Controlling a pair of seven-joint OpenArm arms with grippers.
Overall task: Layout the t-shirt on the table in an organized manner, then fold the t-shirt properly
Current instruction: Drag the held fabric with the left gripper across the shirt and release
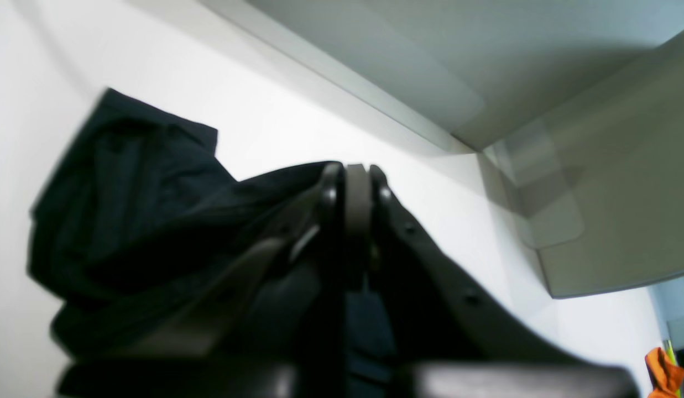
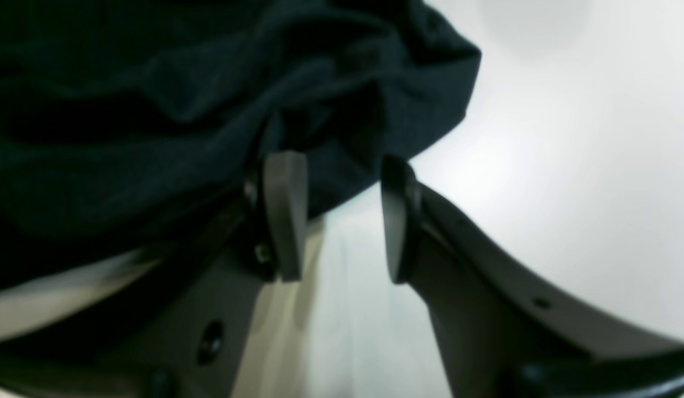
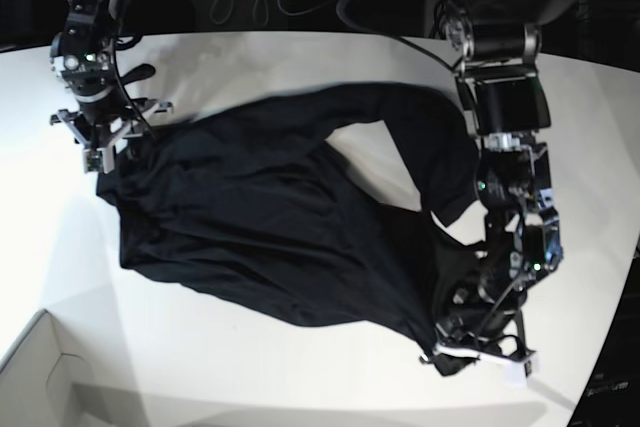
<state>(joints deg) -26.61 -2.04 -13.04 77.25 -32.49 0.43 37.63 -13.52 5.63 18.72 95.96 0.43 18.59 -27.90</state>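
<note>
Left hand (image 3: 478, 345) pinches the t-shirt (image 3: 290, 237) hem, nearest the worktop (image 3: 250, 377) front edge. Shirt sprawls rumpled mid-worktop, bare white all around. Far corner: right hand (image 3: 100, 142) gapes at the shirt's edge, gripping nothing.

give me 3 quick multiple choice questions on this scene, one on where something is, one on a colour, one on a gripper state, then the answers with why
1. Where does the t-shirt lie?
A. spread on the table
B. inside a box
C. on the floor

2. What colour is the t-shirt?
A. red
B. white
C. black

3. How do the fingers of the right gripper stand?
A. pressed together
B. apart, with a gap between them
C. out of view

Answers:
1 A, the base view shows it crumpled across the white tabletop.
2 C, every view shows dark black fabric.
3 B, the right wrist view shows white table through the gap, at the shirt's edge.
</note>
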